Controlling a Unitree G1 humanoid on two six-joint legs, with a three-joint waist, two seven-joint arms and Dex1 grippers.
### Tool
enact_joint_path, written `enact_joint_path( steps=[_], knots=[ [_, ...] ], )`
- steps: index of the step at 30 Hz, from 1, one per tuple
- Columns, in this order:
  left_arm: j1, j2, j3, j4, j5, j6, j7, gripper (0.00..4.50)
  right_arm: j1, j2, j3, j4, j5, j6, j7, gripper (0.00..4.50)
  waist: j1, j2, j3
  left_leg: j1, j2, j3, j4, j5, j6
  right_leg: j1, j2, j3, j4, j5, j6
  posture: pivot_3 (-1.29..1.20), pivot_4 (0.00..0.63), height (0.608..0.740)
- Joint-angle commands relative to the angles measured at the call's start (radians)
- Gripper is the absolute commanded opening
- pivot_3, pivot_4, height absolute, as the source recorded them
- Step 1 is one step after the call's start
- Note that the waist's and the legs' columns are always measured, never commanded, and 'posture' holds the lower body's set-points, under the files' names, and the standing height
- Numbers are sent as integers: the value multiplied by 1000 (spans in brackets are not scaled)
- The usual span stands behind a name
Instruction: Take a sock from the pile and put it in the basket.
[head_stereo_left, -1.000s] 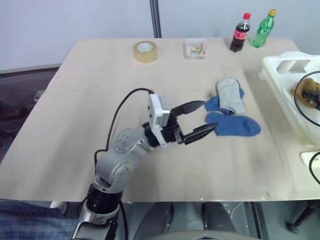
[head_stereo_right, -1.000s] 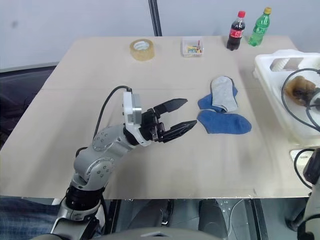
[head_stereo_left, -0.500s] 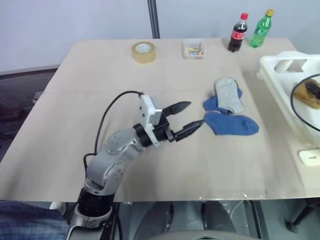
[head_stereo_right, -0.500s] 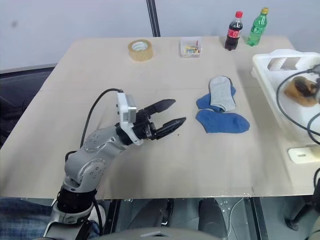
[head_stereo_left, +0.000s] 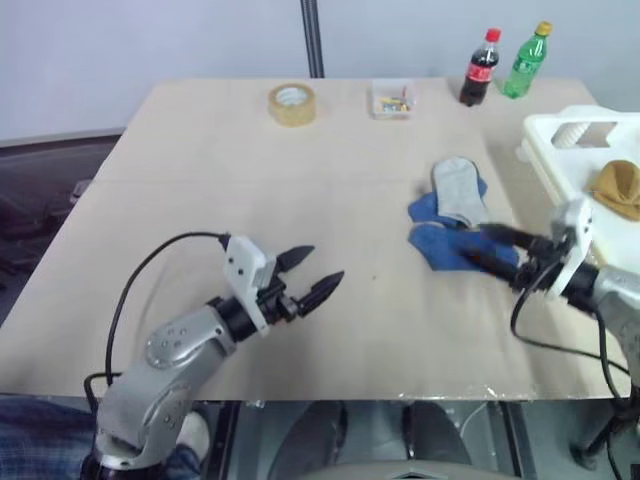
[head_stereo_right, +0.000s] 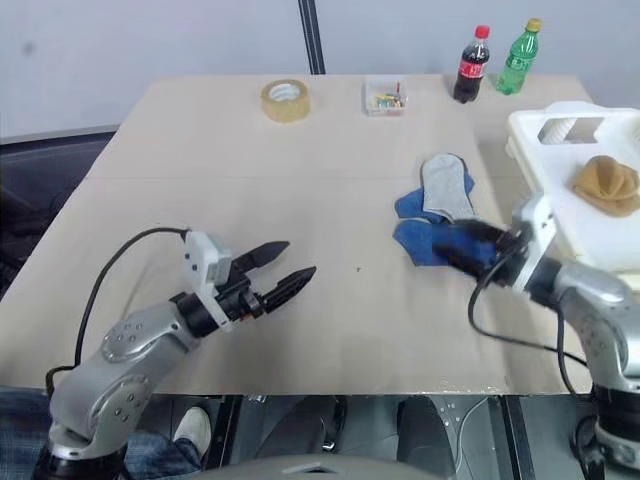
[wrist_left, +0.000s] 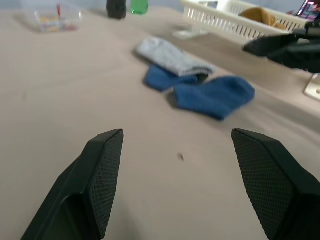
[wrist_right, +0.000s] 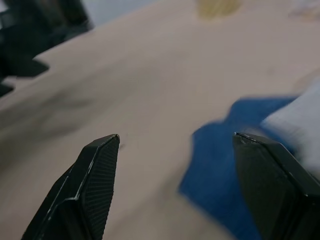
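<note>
The right claw (head_stereo_left: 497, 249) is hanging over the near blue sock (wrist_left: 214, 96) of the pile (head_stereo_left: 455, 218) mid-counter (head_stereo_left: 200, 170), fingers spread and pinching nothing. The left claw (head_stereo_left: 310, 273) is sitting well off to the side, spread and empty too. One mustard sock (head_stereo_right: 605, 183) is lying in the basket (head_stereo_right: 545, 122) at the counter's right edge. If I'm doing this, I'm dropping onto one sock's edge so the grey one (head_stereo_left: 458, 190) isn't coming along.

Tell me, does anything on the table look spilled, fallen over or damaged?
Nothing stands out. The cola bottle and green bottle stand upright, the tape roll lies flat, and the grey sock overlaps the blue socks loosely, as expected for a pile.
</note>
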Motion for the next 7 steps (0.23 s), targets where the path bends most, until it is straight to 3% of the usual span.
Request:
enact_joint_path(
  steps=[1, 7],
  knots=[
    [63, 21, 98, -71, -8, -16, 20, 3694, 58, -37, -14, 17, -42, -111, 95, 3711, 5, 0, 0, 0, 0, 0, 0, 0, 0, 0, 0, 0, 0, 0, 0, 0, 150, 740],
    [132, 30, 234, -83, -72, 9, 41, 3694, 129, -82, -47, 76, -81, -241, 193, 3711, 13, 0, 0, 0, 0, 0, -1, 0, 0, 0, 0, 0, -1, 0, 0, 0, 150, 740]
  ],
)
